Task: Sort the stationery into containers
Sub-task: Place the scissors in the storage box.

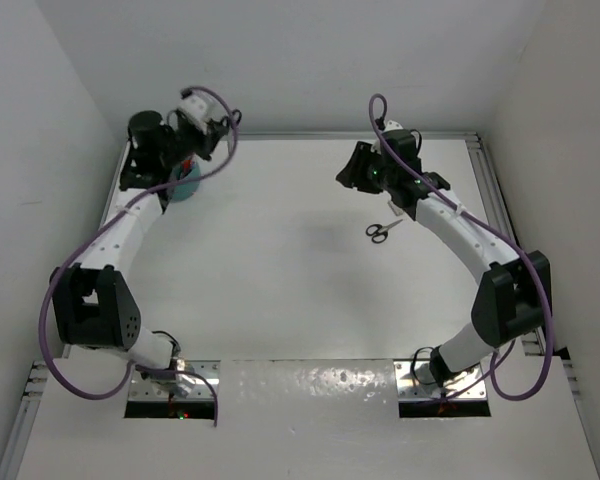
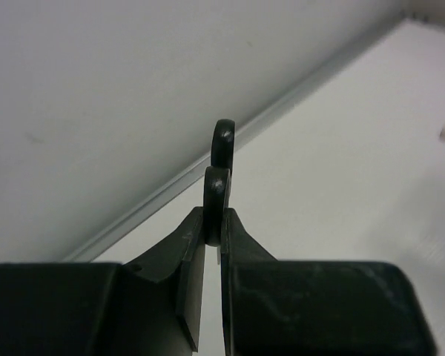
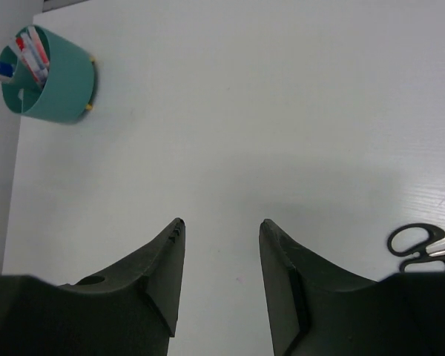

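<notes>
A: Left gripper (image 2: 213, 231), state?

B: Clamped on the held scissors (image 2: 216, 191). The two handle loops stick out past the fingertips, edge-on; the blades are hidden. In the top view the arm is at the far left corner, over the organiser (image 3: 59, 80).

A: Why is it gripped there?

B: My guess is that a pinch at the neck of the handles stops the pair from opening. It should also let it go in long-ways. The wrist view shows wall and table (image 3: 245, 111), not the organiser, so I cannot tell whether it is lined up with a compartment.

A: Right gripper (image 3: 221, 222)?

B: Fingers apart, nothing between them, hanging above bare table. The loose scissors (image 1: 383, 229) lie flat just beside it, toward the near right, apart from the fingers.

A: What is in the organiser?

B: Pens (image 3: 28, 50) stand in it, red and blue. I see a small eraser-like block on the table, by the loose scissors.

A: Stage?

B: Late. One pair is ready to drop and one is left to pick. The flat pair will likely need a grip across the pivot.
</notes>
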